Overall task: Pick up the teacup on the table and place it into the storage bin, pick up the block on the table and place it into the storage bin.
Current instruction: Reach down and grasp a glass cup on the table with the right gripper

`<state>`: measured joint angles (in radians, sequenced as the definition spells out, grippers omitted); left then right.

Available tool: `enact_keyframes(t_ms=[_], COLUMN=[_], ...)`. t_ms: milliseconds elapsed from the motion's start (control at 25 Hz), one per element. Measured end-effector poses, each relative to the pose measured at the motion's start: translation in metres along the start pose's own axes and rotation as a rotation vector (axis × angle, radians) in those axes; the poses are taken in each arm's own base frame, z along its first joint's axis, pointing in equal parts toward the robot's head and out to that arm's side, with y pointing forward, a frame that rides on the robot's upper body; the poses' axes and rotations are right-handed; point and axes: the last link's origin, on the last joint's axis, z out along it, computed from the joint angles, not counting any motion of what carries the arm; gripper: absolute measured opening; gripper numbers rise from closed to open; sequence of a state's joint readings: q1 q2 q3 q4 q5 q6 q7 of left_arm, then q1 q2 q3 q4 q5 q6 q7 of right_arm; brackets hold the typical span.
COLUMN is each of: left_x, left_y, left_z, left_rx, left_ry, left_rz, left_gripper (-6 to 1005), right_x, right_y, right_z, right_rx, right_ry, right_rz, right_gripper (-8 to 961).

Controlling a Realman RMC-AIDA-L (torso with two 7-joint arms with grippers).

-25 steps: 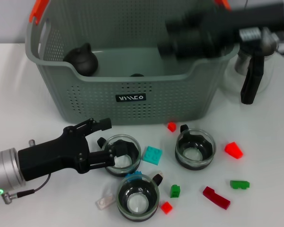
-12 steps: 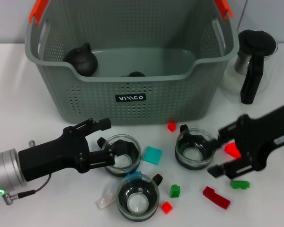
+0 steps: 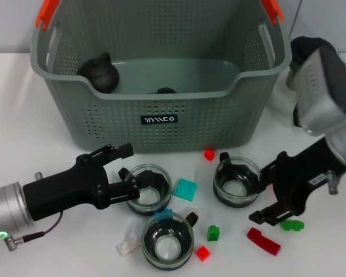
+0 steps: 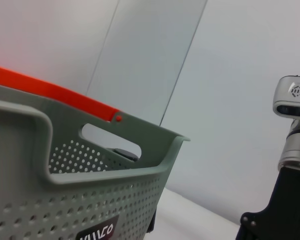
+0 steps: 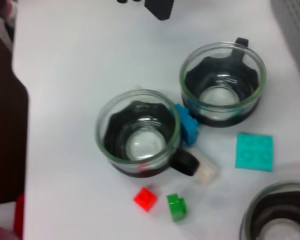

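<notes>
Left gripper (image 3: 128, 173) on my head view: fingers spread above a teacup (image 3: 149, 188), just before the storage bin (image 3: 161, 121); right gripper (image 3: 269, 193) gapes empty beside another cup. Left wrist: bin wall (image 4: 65, 200) and right arm. Right wrist: cups, small blocks (image 5: 253, 151) on the table (image 5: 80, 60)

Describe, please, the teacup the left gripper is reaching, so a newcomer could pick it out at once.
Start at the storage bin and move toward the table's near edge, below its black label. Three glass teacups sit there; this teacup is the leftmost. Only it has the left gripper above its handle side.
</notes>
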<state>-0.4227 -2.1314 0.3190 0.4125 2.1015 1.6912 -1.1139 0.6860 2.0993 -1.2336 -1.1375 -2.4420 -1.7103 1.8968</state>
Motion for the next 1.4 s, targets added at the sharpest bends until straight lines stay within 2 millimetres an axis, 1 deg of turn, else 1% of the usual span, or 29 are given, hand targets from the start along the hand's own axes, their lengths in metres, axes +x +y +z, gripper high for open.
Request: enact_keyframes(t_ms=[240,600,640,920,1360,1400], left_x=[-0.001,-0.001,-0.001,-0.002,-0.006,-0.006], left_y=[0.0,0.0,0.0,0.0,0.0,0.0], left_z=[-0.001,-0.004,-0.004,-0.005,-0.006,-0.006], left_rx=[0.006,0.02,0.021,0.023,0.031,0.031], left_ry=[0.004,0.013,0.013,0.012,-0.004,-0.004], left_rz=[-0.003,-0.008,-0.008,-0.01,-0.014,-0.014], left_gripper=[857,855,855,854,851,851], right_x=[-0.011,-0.023,-0.025,-0.027,-0.026,-0.026], right_y=[-0.002,-0.002,-0.003,-0.006,-0.003,-0.003], right_z=[0.01,0.033,0.037,0.051,0.055,0.056], right_rx=[0.037,0.091,0.109,0.151,0.133,0.132], right_ry=[0.033,0.098,0.104,0.132,0.155,0.156], right_rz=[-0.044,-0.104,-0.11,-0.098,-0.081,-0.081], right_gripper=[645,641,641,638,402,354])
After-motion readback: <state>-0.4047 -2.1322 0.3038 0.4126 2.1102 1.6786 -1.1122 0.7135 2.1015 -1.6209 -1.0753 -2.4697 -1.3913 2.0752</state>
